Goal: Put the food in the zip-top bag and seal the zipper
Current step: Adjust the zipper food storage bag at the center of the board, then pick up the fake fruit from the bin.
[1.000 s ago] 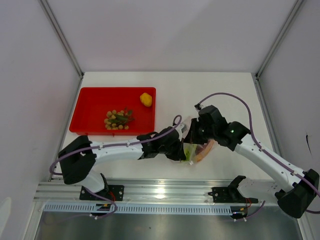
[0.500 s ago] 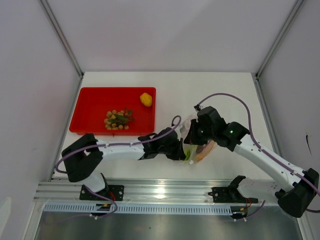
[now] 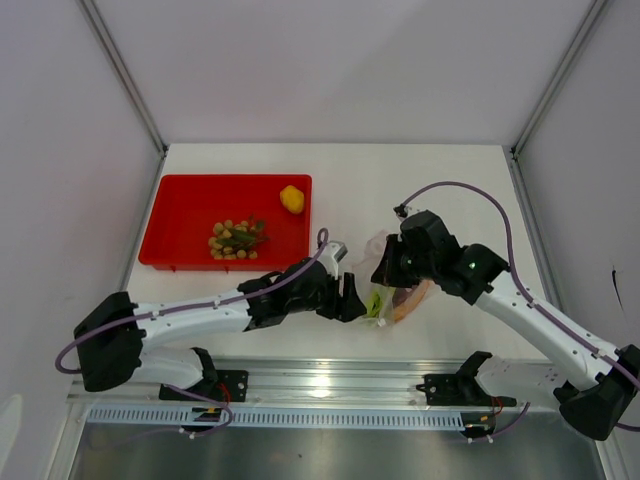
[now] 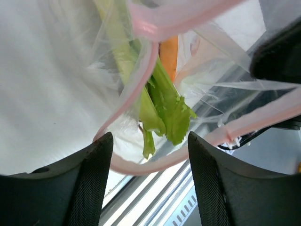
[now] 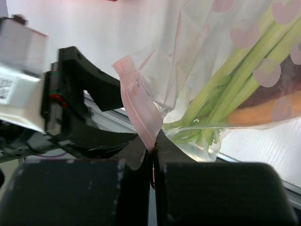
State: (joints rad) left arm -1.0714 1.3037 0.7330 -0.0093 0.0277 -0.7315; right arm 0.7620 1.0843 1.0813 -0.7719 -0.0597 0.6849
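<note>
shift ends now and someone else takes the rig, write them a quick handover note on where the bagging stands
Left gripper: open, holding nothing, at the mouth of the zip-top bag.
Right gripper: shut on the zipper, holding the bag's mouth up.
In the bag: green-white stalks, carrot-like piece, and a dark purple-brown piece that looks like the sweet potato.
In the red tray: yellow-orange fruit and bunch of berries.
Done: those three pieces bagged.
Left: bag the fruit and berries, then seal the zipper, which gapes open.
</note>
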